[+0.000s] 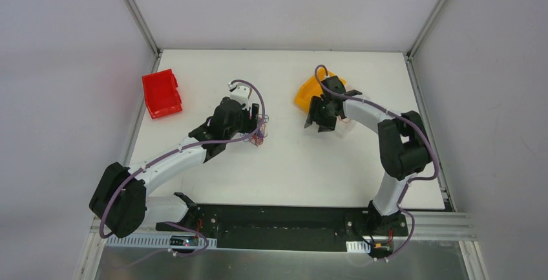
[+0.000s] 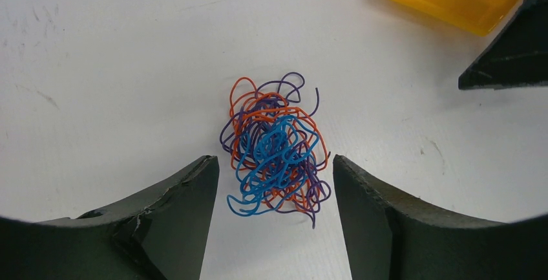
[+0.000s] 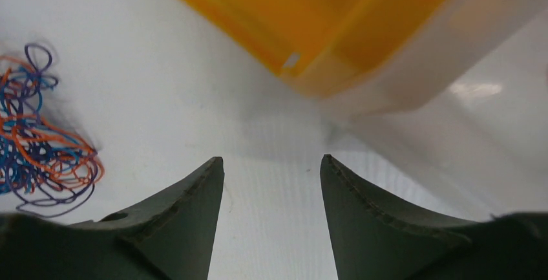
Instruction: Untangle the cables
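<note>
No readable text, labels, brands or numbers in any view.

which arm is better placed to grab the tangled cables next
Left. The left gripper, open, straddles the cables; the right gripper, also open, faces the orange bin, cables off to one side.

right wrist | cables (image 3: 40, 145): cut by left edge | yellow bin (image 3: 336, 21): blurred, cropped at top

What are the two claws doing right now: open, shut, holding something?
Left claw: open, holding nothing, lined up on the cables.
Right claw: open, holding nothing, near the orange bin.
</note>
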